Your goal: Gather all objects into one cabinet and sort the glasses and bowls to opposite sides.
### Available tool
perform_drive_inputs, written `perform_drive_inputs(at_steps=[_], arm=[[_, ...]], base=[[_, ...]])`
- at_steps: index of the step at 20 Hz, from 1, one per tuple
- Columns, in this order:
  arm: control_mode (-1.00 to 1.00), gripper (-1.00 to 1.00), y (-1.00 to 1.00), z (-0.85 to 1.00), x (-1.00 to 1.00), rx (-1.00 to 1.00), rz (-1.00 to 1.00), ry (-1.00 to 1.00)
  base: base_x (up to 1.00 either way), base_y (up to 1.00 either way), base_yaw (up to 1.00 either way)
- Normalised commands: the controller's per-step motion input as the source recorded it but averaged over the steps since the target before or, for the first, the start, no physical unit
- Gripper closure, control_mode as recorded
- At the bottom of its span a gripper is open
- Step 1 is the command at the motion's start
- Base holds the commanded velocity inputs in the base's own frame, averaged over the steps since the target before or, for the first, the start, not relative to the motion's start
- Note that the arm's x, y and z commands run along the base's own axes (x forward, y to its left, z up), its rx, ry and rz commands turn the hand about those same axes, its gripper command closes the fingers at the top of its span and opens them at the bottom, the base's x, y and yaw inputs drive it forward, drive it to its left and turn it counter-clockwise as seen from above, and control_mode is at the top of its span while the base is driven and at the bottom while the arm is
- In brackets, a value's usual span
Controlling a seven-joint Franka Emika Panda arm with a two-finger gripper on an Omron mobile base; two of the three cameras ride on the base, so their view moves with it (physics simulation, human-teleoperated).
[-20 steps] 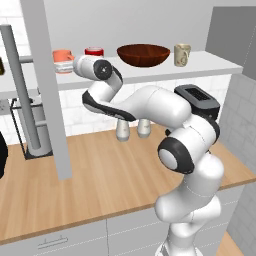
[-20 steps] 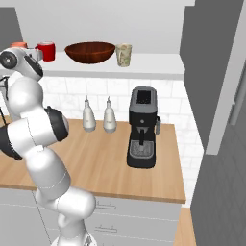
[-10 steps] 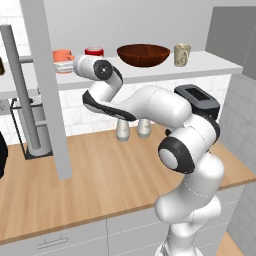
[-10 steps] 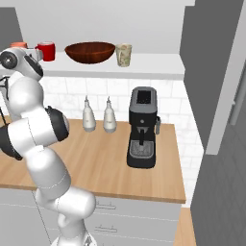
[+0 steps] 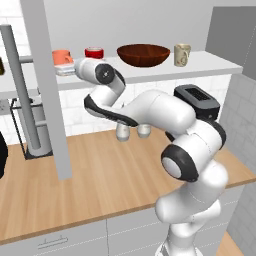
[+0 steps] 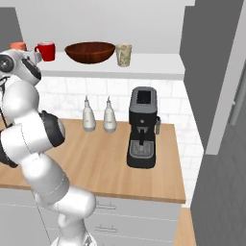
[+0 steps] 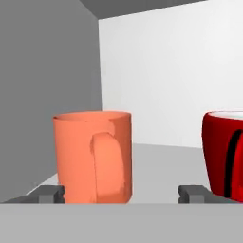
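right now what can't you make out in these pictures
- Orange mug: in the left base view the arm's hand covers only its lower edge; in the right base view the arm's joint hides all but its top.
- Red cup: cut off by the hand view's right edge.
- Pincer: open, fingertips either side of the orange mug; whether they touch it is unclear.
- Beige mug: its pattern is too small to read.

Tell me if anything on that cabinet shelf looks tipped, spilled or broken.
Nothing stands out. The coral-orange mug, red cup, dark brown bowl and beige mug all stand upright on the pale grey shelf, none spilled.
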Motion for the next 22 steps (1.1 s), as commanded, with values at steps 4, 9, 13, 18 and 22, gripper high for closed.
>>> perform_drive_inputs(at_steps=[4,9,13,18,22], arm=[[-1.0,-1.0,-0.47,0.14,-0.44,0.0,0.0,0.0],[-1.0,-1.0,-0.74,0.4,-0.53,0.0,-0.01,0.01],[-1.0,-1.0,-0.75,0.54,-0.48,0.0,0.0,0.09],[-1.0,-1.0,-0.68,0.51,-0.54,0.0,0.0,0.14],[-1.0,-1.0,-0.83,0.19,-0.66,0.0,0.0,0.1]], base=[[0.0,0.0,0.0],[0.0,0.0,0.0],[0.0,0.0,0.0],[0.0,0.0,0.0],[0.0,0.0,0.0]])
